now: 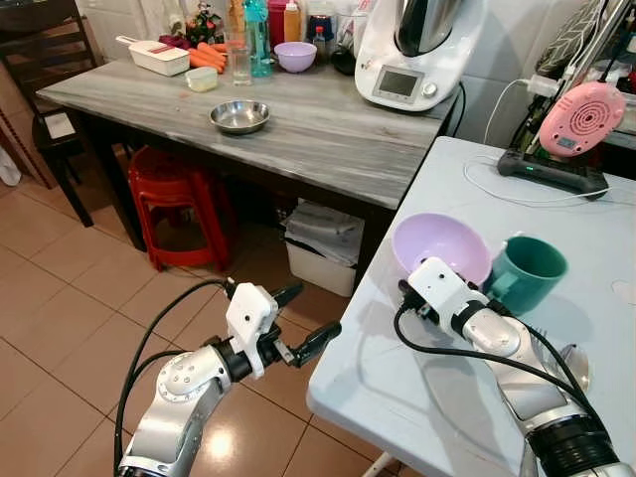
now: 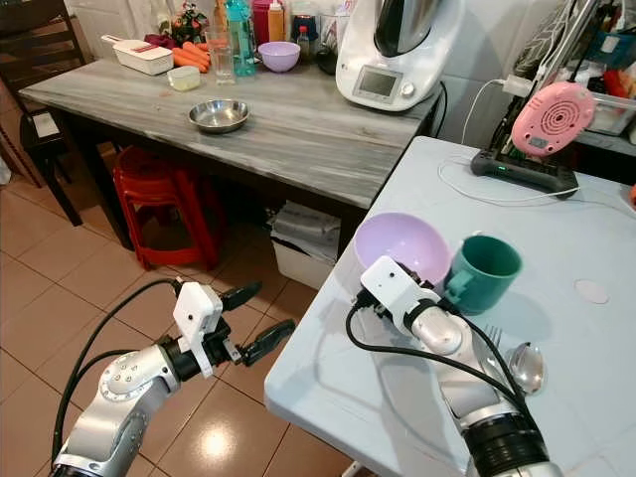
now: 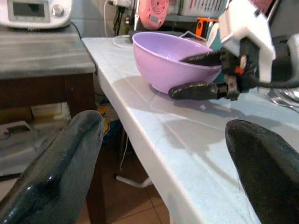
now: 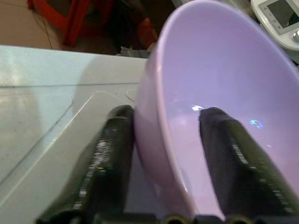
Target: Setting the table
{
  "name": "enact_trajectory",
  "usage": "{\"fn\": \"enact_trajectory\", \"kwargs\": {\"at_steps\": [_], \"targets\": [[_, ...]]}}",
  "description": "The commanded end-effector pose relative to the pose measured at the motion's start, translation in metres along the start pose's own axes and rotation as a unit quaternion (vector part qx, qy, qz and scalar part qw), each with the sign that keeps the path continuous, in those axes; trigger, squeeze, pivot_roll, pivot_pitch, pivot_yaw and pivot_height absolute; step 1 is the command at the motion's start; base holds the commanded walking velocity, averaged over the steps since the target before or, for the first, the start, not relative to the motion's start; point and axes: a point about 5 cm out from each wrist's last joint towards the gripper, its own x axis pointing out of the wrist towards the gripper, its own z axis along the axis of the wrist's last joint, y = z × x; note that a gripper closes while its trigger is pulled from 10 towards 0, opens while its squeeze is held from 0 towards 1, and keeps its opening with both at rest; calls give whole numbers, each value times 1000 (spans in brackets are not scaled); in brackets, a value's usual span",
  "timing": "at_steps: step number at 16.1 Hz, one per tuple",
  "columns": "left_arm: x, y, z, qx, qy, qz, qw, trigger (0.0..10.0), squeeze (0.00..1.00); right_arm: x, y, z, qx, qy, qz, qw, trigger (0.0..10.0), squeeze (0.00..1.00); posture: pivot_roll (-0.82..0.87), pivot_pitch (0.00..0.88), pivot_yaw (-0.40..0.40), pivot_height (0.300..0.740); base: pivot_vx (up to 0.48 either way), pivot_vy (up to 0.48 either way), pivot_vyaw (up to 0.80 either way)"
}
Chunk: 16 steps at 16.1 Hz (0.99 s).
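A purple bowl (image 1: 437,243) sits tilted near the left edge of the white table (image 1: 417,388), touching a green mug (image 1: 527,270) on its right. My right gripper (image 4: 163,114) is partly open around the purple bowl's near rim, one finger inside and one outside the wall. A spoon (image 2: 525,366) and a fork (image 2: 494,338) lie on the table beside my right arm. My left gripper (image 1: 316,310) is open with nothing in it, hanging over the floor just off the table's left edge, pointing toward the bowl (image 3: 163,56).
A wooden table at the back carries a steel bowl (image 1: 239,116), a small purple bowl (image 1: 295,56), bottles and a white kitchen machine (image 1: 412,50). Red stools (image 1: 179,199) and a box (image 1: 323,248) stand beneath it. A pink device (image 1: 581,117) stands far right.
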Motion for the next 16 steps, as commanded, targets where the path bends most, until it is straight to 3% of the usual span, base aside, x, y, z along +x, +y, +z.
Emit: {"fn": "enact_trajectory", "kwargs": {"at_steps": [1,16], "targets": [[0,-3,2,7,3,-16,1000,10000,0,-2,-1,-6,-7,9,5,1000,0,0,-21,0,6,740,0,0,0],[1,2,3,20,13,-18,1000,10000,0,-3,2,0,-11,-22,13,1000,0,0,-13,0,8,740,0,0,0]]}}
